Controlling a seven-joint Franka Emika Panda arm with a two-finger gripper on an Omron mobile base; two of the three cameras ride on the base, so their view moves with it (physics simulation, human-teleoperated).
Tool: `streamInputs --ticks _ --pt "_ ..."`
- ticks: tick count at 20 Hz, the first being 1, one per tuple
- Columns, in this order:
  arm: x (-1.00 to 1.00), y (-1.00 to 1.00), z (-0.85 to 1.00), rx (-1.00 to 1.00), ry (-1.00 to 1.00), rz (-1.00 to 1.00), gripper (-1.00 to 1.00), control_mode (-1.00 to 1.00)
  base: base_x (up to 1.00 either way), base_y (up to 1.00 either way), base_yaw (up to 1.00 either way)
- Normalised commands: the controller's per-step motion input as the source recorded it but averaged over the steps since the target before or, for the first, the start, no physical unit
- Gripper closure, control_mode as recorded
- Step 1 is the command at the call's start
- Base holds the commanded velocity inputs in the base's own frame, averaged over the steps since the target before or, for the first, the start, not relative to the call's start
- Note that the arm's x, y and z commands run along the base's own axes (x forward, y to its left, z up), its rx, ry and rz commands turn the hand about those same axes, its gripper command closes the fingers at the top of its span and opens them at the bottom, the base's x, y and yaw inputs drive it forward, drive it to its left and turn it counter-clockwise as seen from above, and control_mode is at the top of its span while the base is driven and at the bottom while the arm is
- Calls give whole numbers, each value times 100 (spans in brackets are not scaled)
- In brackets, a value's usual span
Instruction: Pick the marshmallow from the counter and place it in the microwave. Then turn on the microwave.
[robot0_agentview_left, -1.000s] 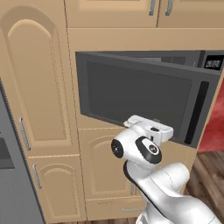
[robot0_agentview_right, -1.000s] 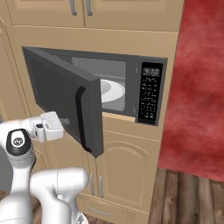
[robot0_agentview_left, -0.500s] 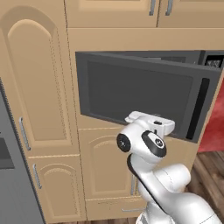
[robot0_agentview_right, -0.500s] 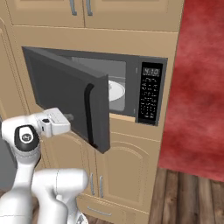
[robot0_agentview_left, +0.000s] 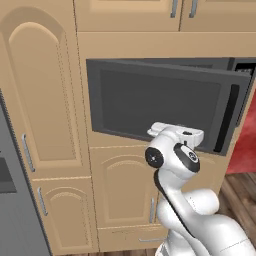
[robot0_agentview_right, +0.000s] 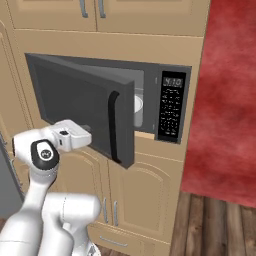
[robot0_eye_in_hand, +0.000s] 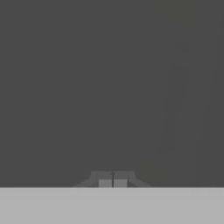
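The wide dark grey built-in microwave (robot0_agentview_right: 125, 110) is sitting half open, its dark window door (robot0_agentview_right: 80, 107) lying directly ahead of the hand (robot0_eye_in_hand: 112, 183), whose fingers are pressing together, holding nothing. I cannot tell where the marshmallow is lying; a white round plate (robot0_agentview_right: 138, 103) is showing beyond the door, inside the cavity.

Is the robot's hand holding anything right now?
No. The hand is shut with nothing between its fingers, pressed close against the dark door of the microwave.
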Motion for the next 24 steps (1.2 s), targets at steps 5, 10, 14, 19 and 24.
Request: streamInputs --ticks 5,10,14,19,24 --pt "21 -12 11 1 0 9 100 -100 0 0 0" --pt "23 -11 14 2 0 9 100 -100 0 0 0" --pt "21 -9 16 3 1 8 100 -100 0 0 0" --pt "20 -6 15 3 2 7 100 -100 0 0 0" --pt "19 -2 12 3 4 6 100 -100 0 0 0"
